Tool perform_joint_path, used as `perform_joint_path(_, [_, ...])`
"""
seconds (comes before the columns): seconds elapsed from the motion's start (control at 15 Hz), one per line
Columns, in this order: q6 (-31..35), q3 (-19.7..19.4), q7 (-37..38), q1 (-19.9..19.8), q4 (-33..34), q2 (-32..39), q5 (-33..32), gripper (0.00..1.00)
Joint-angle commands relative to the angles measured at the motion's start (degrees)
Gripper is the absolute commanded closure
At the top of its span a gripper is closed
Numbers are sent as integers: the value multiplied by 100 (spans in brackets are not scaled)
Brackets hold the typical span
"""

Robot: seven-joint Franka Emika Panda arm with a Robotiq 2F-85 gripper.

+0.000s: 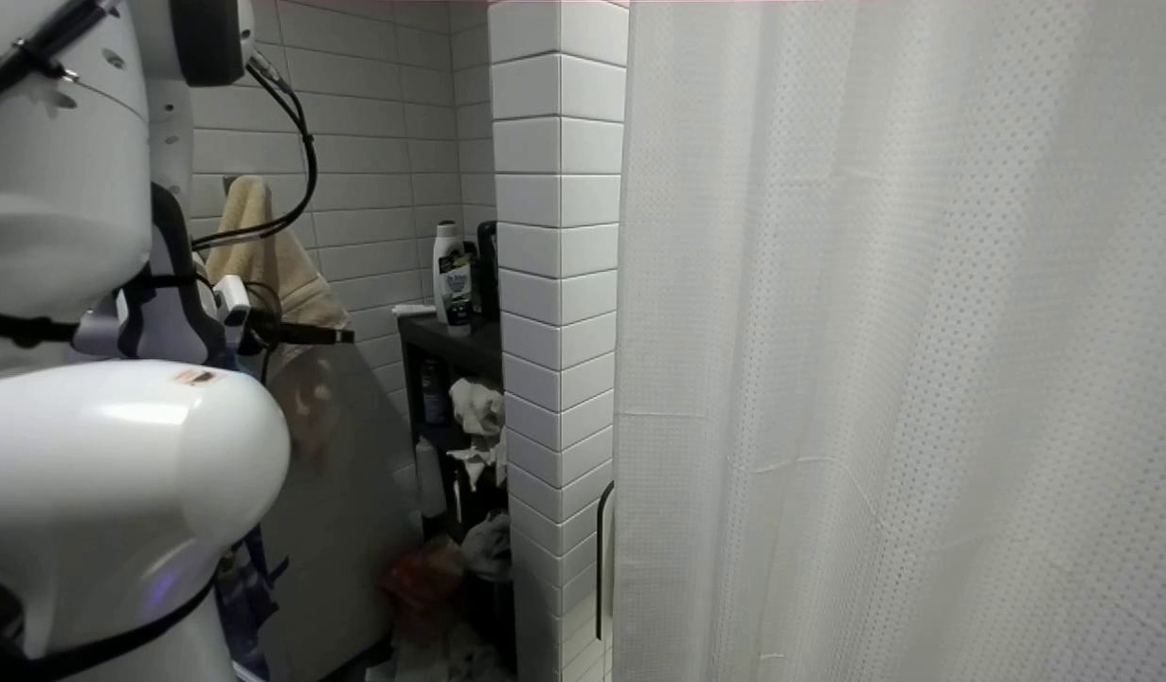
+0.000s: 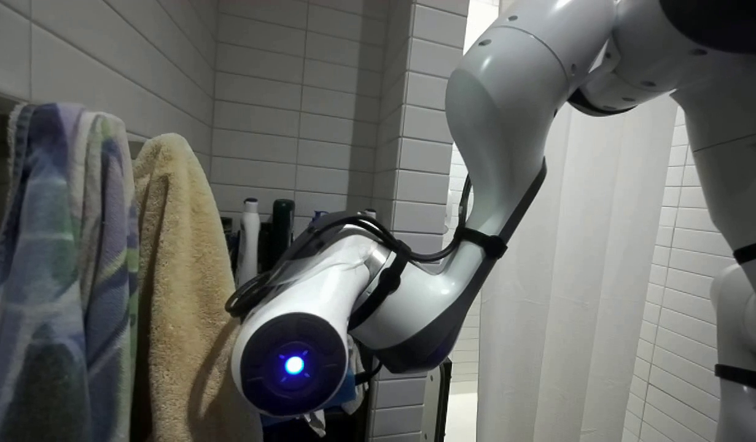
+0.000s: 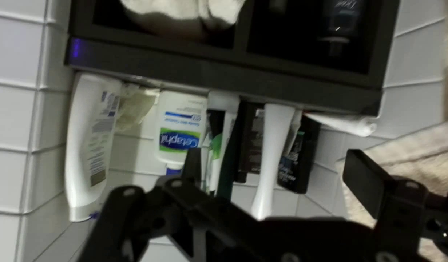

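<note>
My gripper [image 3: 279, 170] is open and empty, its two dark fingers wide apart in the wrist view, which stands upside down. A slim white bottle [image 3: 271, 156] and a black bottle [image 3: 296, 156] appear between the fingers, apart from both. A Cetaphil bottle [image 3: 181, 127] and a dark green bottle [image 3: 229, 167] appear near the left finger. They stand on a dark shelf unit [image 3: 224, 71]. In an exterior view the gripper [image 1: 341, 335] points toward this shelf, short of a white bottle [image 1: 453, 275]. In an exterior view the arm [image 2: 292, 362] hides the gripper.
A large white bottle [image 3: 92, 145] stands by the tiled wall, and a white tube [image 3: 344, 123] lies at the shelf's other end. A beige towel [image 1: 270, 256] hangs close to the gripper, beside a patterned towel [image 2: 64, 276]. A tiled pillar [image 1: 559, 284] and shower curtain [image 1: 876, 332] stand alongside.
</note>
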Motion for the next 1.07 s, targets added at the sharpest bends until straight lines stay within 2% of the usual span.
perform_joint_path(0.0, [901,65,-75,-197,-421,-303,-247,0])
perform_joint_path(0.2, [1148,32,-124,-246,-517,-343,-198,0])
perform_joint_path(0.47, [1133,31,-155,-294,-769,-444,217,0])
perform_joint_path(1.0, [510,111,167,-135,-1538,-837,1752,0])
